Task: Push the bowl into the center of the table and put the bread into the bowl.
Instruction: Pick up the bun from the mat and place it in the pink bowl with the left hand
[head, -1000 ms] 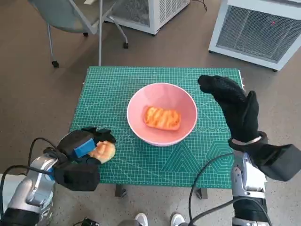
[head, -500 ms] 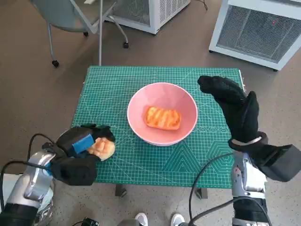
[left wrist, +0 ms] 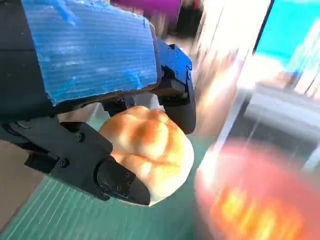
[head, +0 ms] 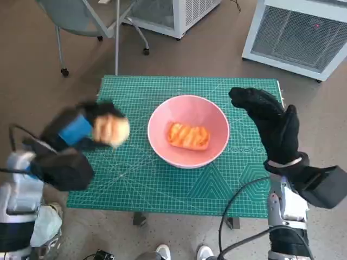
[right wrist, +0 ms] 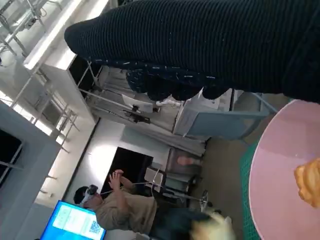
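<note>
Since a second ago the left hand (head: 81,132) has risen from the table's near left corner, carrying the bread roll (head: 111,130) up and toward the bowl (head: 188,130); it now blurs with motion at about nine o'clock from the bowl. The right hand has not shifted.

In the left wrist view the roll (left wrist: 152,150) sits pinched between the black fingers (left wrist: 117,180) below it and those above, golden on top and pale at the edge, held above the green mat.

The pink bowl stands near the middle of the table and already holds a flat, orange, grilled slice of bread (head: 187,136) lying on its bottom. The roll in the hand is just beside the bowl's rim, apart from it.

At three o'clock from the bowl the right hand (head: 271,127) in its knitted glove hovers above the mat with fingers extended and close together, holding nothing; its fingertips are near the rim without touching.

The green cutting mat (head: 162,187) covers the tabletop. Beyond the table, at eleven o'clock, stands a chair (head: 81,16) on casters; white grilled cabinets (head: 301,32) sit at one o'clock. The right wrist view shows a standing person (right wrist: 117,207) in the distance.
</note>
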